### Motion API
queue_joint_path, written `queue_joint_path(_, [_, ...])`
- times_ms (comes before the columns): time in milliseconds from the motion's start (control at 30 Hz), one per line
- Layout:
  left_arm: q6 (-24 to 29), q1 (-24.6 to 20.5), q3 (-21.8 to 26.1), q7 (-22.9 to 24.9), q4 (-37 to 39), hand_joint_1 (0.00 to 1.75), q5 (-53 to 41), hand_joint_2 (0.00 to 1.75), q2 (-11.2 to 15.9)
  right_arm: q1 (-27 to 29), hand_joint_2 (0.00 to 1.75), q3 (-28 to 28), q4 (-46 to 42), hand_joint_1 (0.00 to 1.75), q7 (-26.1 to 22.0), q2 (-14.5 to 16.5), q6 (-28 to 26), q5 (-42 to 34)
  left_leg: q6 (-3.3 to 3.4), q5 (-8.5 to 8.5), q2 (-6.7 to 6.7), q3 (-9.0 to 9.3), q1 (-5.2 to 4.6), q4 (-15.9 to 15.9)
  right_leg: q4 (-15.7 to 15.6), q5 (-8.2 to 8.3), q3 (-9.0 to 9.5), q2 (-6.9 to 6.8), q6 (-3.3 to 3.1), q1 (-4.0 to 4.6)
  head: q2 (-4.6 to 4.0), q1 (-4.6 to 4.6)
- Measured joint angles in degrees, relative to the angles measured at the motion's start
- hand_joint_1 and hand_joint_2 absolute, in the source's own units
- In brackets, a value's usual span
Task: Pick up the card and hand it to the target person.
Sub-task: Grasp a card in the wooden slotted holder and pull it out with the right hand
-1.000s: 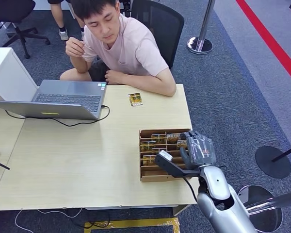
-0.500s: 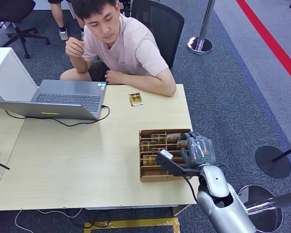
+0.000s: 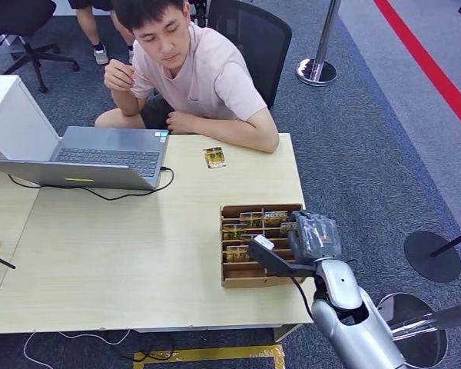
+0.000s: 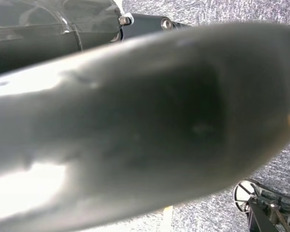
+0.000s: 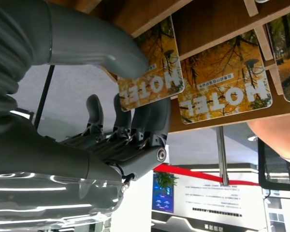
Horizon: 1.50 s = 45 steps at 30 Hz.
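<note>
Right hand (image 3: pixel 313 237) at right end of cardboard card box (image 3: pixel 233 280), near worktop (image 3: pixel 117 254) front-right corner. Thumb and fingers (image 5: pixel 151 121) clamped on hotel card (image 5: pixel 152 67) at box. 1 loose card (image 3: pixel 214 157) near worktop far edge, by seated person (image 3: pixel 199 77). Left hand fingers: cannot tell.

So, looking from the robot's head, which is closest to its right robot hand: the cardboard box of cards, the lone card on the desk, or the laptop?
1. Cardboard box, right beside the right robot hand.
2. Lone card, farther up the desk, near the person.
3. Laptop, far across on the left.
</note>
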Motion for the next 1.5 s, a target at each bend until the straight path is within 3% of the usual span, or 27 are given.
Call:
queue_joint_path(133, [0.0, 0.0, 0.0, -0.2, 0.0, 0.0, 0.0, 0.0, 0.0, -0.1, 1.75, 0.0, 0.0, 1.37, 0.1, 0.0, 0.1, 0.0, 0.0, 0.0, 0.0, 0.0, 0.0, 0.0, 0.0, 0.0, 0.0, 0.0, 0.0, 0.0, 0.0, -0.01])
queue_joint_path(267, [0.0, 0.0, 0.0, -0.9, 0.0, 0.0, -0.1, 1.75, 0.0, -0.1, 1.75, 0.0, 0.0, 1.52, 0.1, -0.1, 0.1, -0.1, 0.0, 0.0, 0.0, 0.0, 0.0, 0.0, 0.0, 0.0, 0.0, 0.0, 0.0, 0.0, -0.01, -0.01])
queue_joint_path(1333, [0.3, 0.0, 0.0, -2.1, 0.0, 0.0, -0.3, 1.75, 0.0, -0.3, 1.75, 0.0, -1.5, 1.52, -3.5, -0.3, -2.4, -4.3, 0.0, 0.0, 0.0, -0.01, 0.0, 0.0, 0.0, 0.0, -0.01, 0.0, 0.0, 0.0, 0.0, -0.01])
queue_joint_path(1500, [0.3, 0.0, 0.0, -2.1, 0.0, 0.0, -0.3, 1.75, 0.0, -0.3, 1.75, -0.1, -2.5, 1.52, -4.9, -0.3, -5.4, -4.3, 0.0, 0.0, 0.0, -0.01, 0.0, 0.0, 0.0, 0.0, -0.01, 0.0, 0.0, 0.0, 0.0, -0.01])
